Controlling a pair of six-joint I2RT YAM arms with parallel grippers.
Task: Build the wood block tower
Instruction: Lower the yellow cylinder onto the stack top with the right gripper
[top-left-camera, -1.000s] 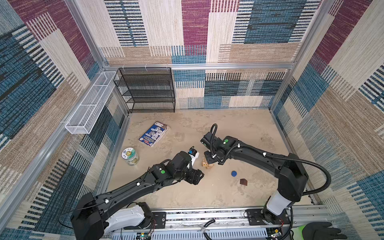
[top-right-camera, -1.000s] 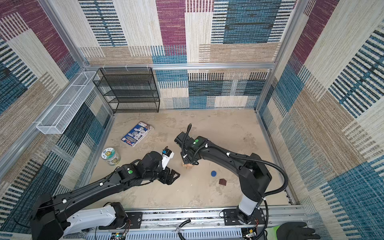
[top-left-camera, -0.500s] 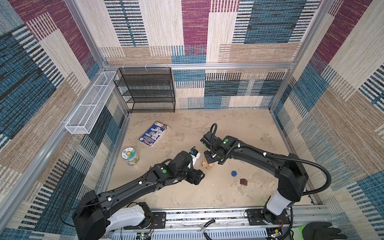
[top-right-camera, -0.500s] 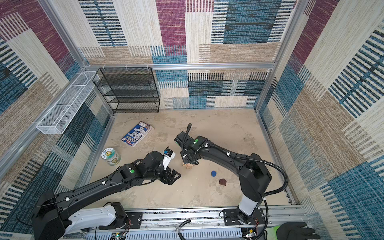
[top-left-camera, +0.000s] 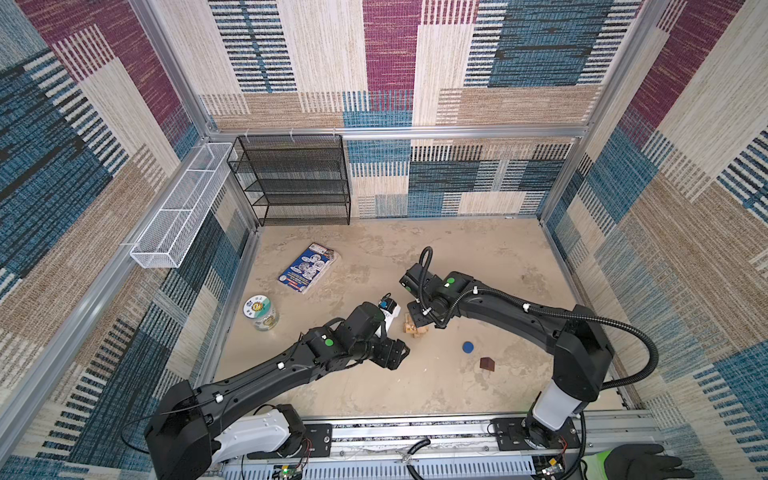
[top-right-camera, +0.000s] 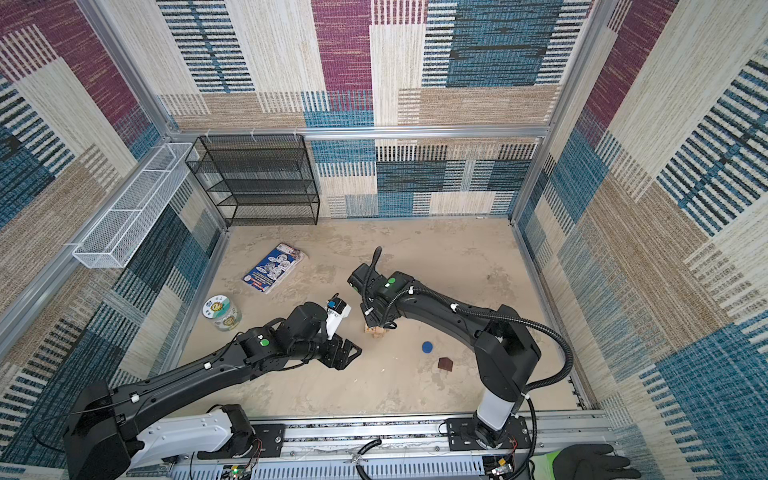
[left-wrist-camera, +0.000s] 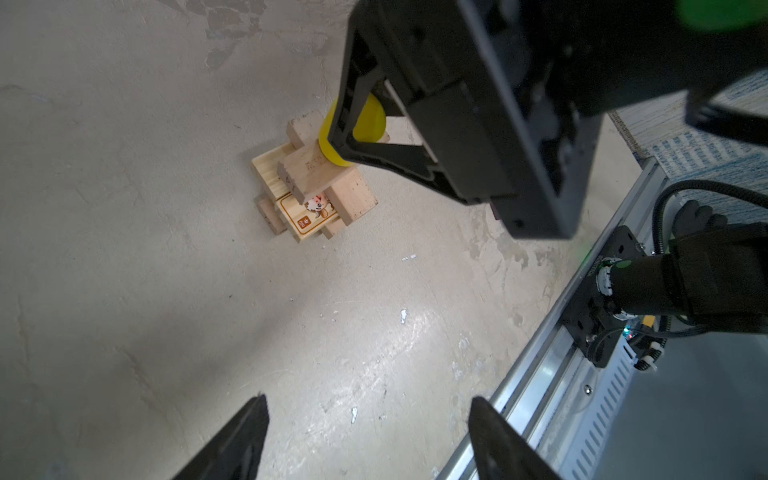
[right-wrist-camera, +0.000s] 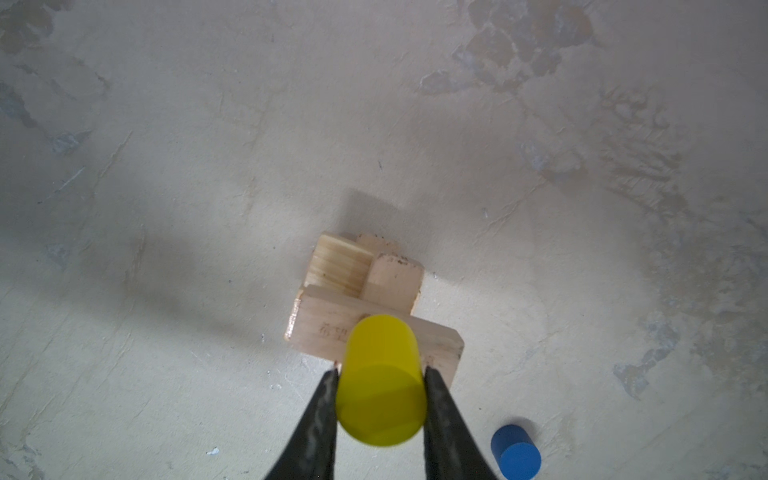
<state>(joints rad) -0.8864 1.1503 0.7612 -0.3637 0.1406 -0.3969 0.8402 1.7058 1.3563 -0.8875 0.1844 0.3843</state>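
Pinching the cylinder upright, the right gripper holds it on or just over the top of the tower, while the left gripper gapes empty at the tower's 7 o'clock, farther off.

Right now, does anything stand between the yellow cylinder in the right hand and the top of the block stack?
Nothing visible does. The right hand holds the yellow cylinder right at the tower's top bar. The open left hand is off to the side, and the blue disc lies apart.
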